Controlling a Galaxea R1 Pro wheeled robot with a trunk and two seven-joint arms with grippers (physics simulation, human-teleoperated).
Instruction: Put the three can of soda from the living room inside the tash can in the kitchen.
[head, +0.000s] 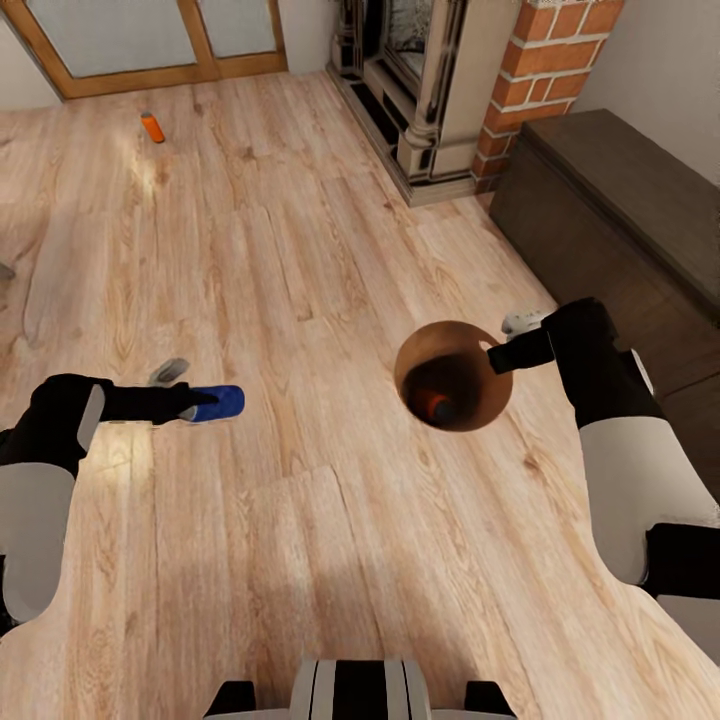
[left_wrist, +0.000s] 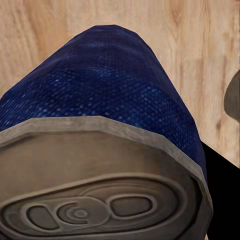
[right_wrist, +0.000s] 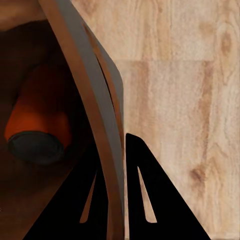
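Plank floor (head: 300, 250); wrist reveals blue can's (left_wrist: 115, 100) pull-tab.

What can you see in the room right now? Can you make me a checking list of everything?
Surface: wood plank floor; robot stands in the living room.
Job's things: blue can lying sideways in the left gripper; one orange can inside the bucket; another orange can on the floor near the glass doors.
Clutter: small grey object on the floor at the left edge of view; cannot tell what it is.
Grippers: left gripper shut on the blue can; right gripper clamps the bucket's rim, held above the floor.
Cables: nothing seen.
Surroundings: brick fireplace, dark cabinet.
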